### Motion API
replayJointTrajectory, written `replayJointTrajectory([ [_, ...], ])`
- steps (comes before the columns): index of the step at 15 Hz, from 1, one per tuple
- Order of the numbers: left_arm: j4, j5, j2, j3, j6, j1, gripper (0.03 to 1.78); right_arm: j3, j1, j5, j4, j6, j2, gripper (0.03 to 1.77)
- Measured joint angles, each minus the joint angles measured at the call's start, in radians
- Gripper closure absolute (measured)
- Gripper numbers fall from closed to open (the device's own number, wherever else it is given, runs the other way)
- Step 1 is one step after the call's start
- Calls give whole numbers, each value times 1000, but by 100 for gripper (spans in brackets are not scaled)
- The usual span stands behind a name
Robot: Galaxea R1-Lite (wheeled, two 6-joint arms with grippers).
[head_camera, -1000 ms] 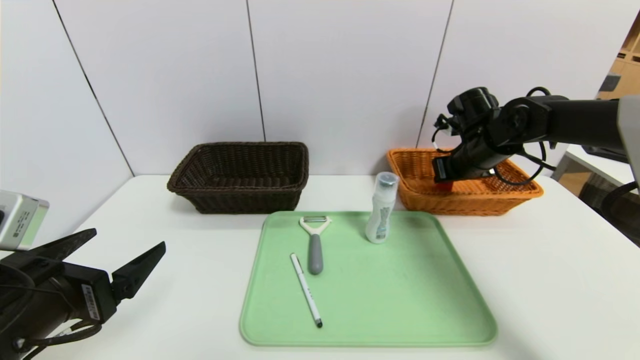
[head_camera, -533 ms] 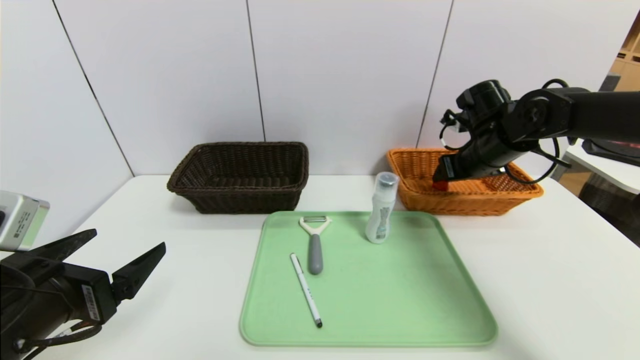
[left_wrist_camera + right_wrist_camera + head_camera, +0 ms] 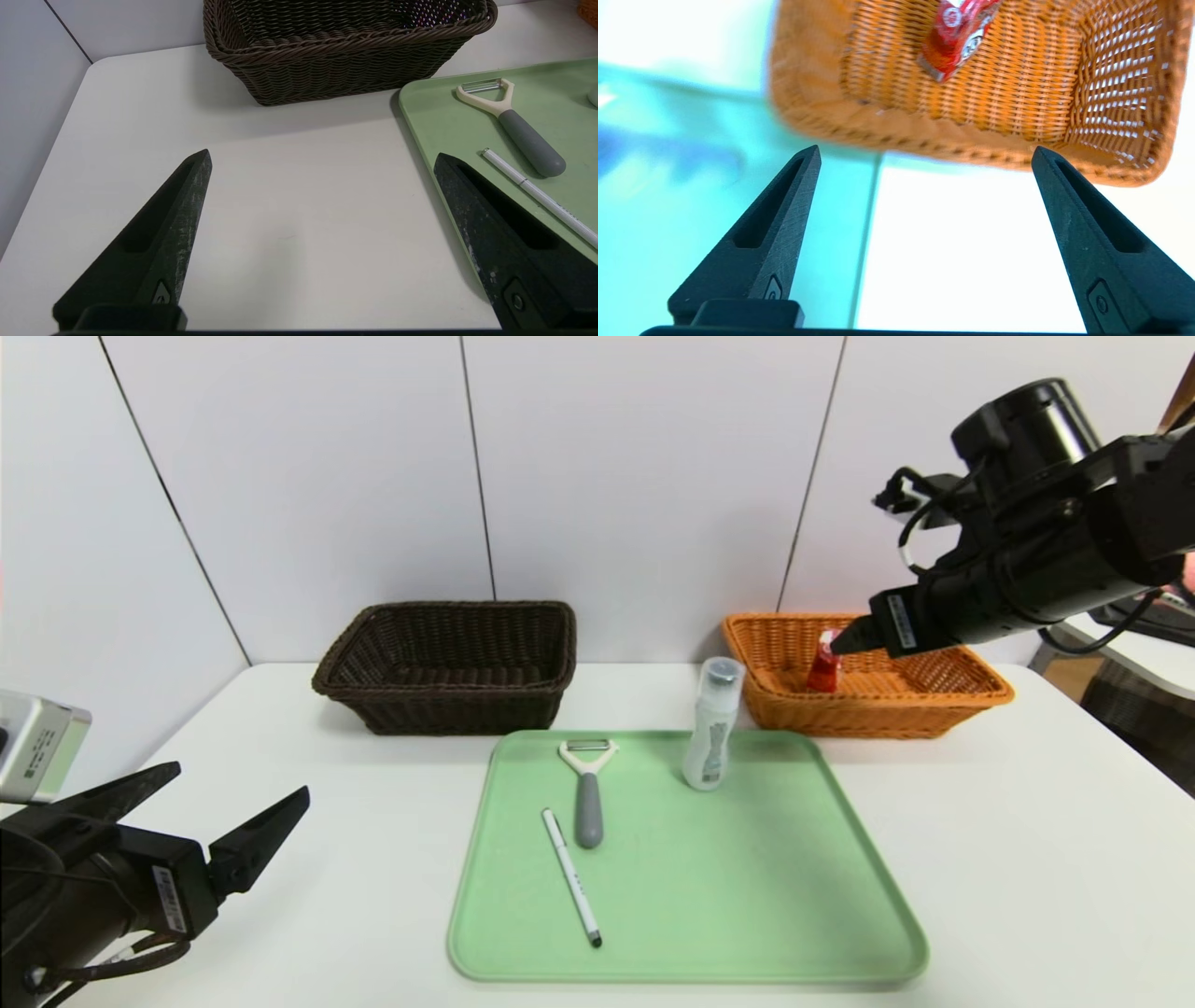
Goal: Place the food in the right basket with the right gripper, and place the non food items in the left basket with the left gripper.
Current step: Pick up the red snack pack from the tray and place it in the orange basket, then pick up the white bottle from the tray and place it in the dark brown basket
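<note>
Lying beyond right tool (image 3: pixel 926 154): snack packet (image 3: pixel 956 35)

We see bright, even overhead light in the head view, with soft shadows under the dark basket (image 3: pixel 448 663) and tray (image 3: pixel 747 896). Left wrist view is sharp. Right wrist view is motion-blurred, with the white table (image 3: pixel 971 242) blown out at lower centre and orange basket (image 3: pixel 887 121) smeared.

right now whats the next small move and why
Probably the left gripper, open and low beside the tray, should just stay put. The red snack packet already lies in the orange basket, and only non-food remains.
</note>
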Motion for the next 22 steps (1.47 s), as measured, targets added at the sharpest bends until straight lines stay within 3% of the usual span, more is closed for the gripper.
replayJointTrajectory([
  [6,0,0,-1,-3,1,0,12,90,73,5,0,-38,-271,15],
  [11,0,1,-6,0,2,0,12,284,167,6,-40,-34,-464,12],
  [18,0,1,-6,4,1,0,12,737,224,20,-371,-32,-693,11],
  [22,0,1,-6,8,-6,0,12,912,234,24,-500,-32,-792,11],
])
